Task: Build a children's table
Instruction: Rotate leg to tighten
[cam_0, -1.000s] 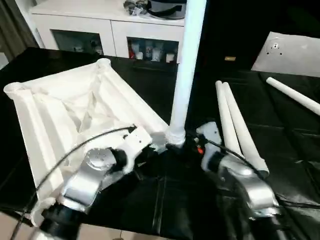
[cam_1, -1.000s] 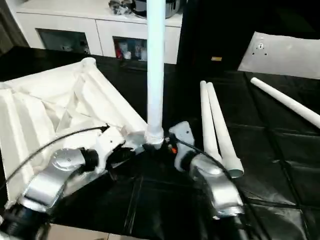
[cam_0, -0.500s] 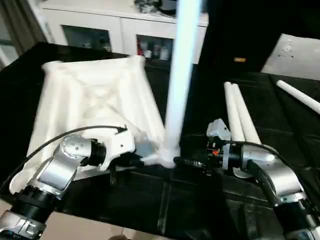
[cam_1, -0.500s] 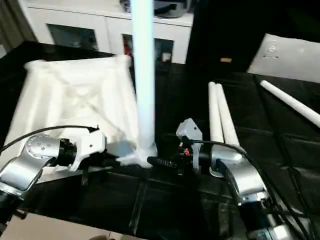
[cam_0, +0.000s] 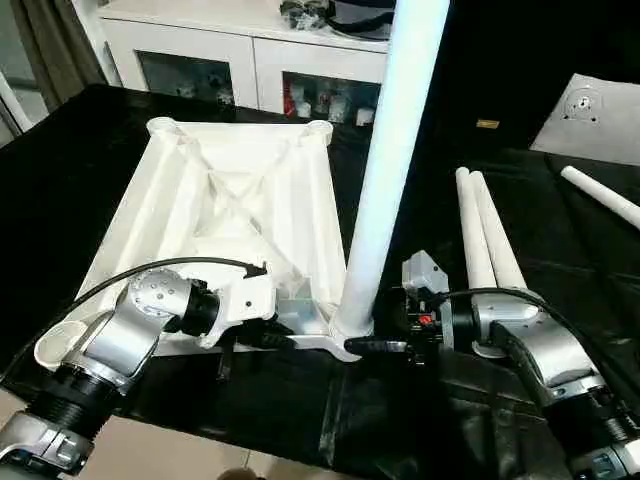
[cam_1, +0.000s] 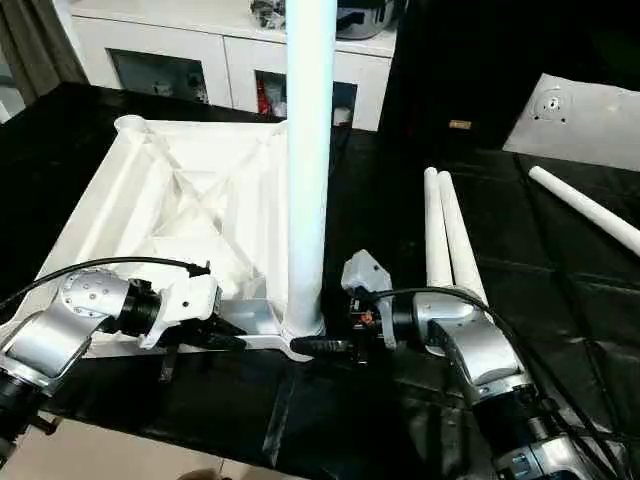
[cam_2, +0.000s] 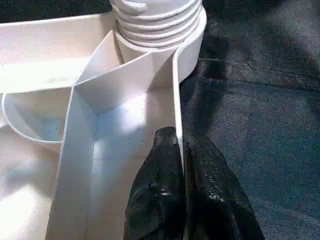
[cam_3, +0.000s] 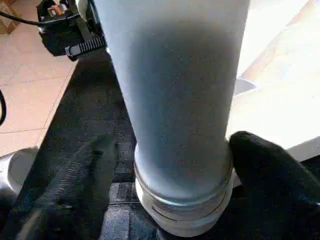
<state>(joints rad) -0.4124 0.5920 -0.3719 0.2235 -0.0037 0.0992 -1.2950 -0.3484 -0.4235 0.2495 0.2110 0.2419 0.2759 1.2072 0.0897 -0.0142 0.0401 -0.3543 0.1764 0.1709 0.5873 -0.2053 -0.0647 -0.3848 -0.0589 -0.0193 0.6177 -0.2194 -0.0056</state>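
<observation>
The white tabletop (cam_0: 230, 200) lies upside down on the black table, ribs facing up. One white leg (cam_0: 395, 150) stands upright in its near right corner socket (cam_2: 155, 30). My left gripper (cam_2: 181, 150) is shut on the tabletop's near rim, one finger on each side of the thin wall. My right gripper (cam_3: 175, 165) is open around the base of the upright leg, with a black finger (cam_3: 270, 165) on either side of it. Two spare legs (cam_0: 480, 230) lie side by side to the right, and a third leg (cam_0: 600, 195) lies farther right.
A small white panel with holes (cam_0: 590, 105) rests at the back right. A white cabinet (cam_0: 250, 50) stands behind the table. The table's front edge (cam_0: 300, 455) runs just below both forearms, with floor beyond it.
The tabletop, with its leg, has swung round; its right side now runs parallel to the spare legs. My right gripper has moved along with the leg's base. The view has shifted.
</observation>
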